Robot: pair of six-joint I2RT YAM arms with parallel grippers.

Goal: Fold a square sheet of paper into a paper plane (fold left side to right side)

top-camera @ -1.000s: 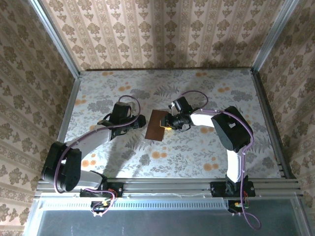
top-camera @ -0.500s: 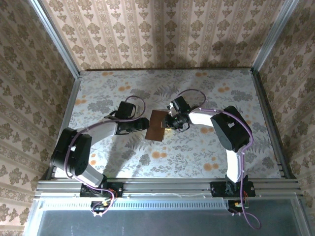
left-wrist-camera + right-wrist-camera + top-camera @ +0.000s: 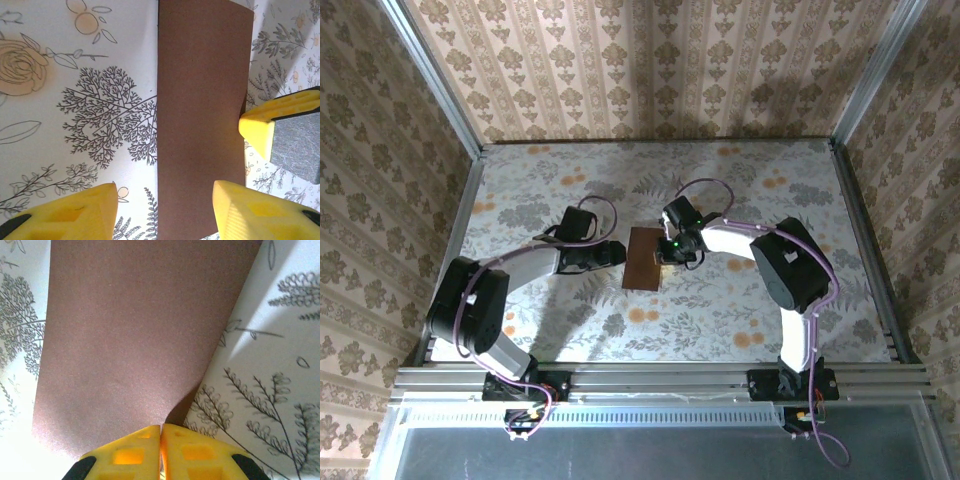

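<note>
Right pincer [image 3: 160, 428] now tight on sheet [image 3: 135, 330].

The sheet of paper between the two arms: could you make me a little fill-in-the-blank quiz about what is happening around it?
1. The sheet of paper is plain dark reddish-____.
2. The left pincer is ____, with the paper's near end lying between its yellow fingers.
3. The right pincer has its two yellow fingertips pressed ____ at the paper's edge.
4. The tablecloth is printed with grey ferns and ____ blotches.

Missing words: brown; open; together; orange.

Damask-papered walls [image 3: 650, 70], fern-printed tabletop [image 3: 740, 300]
</note>
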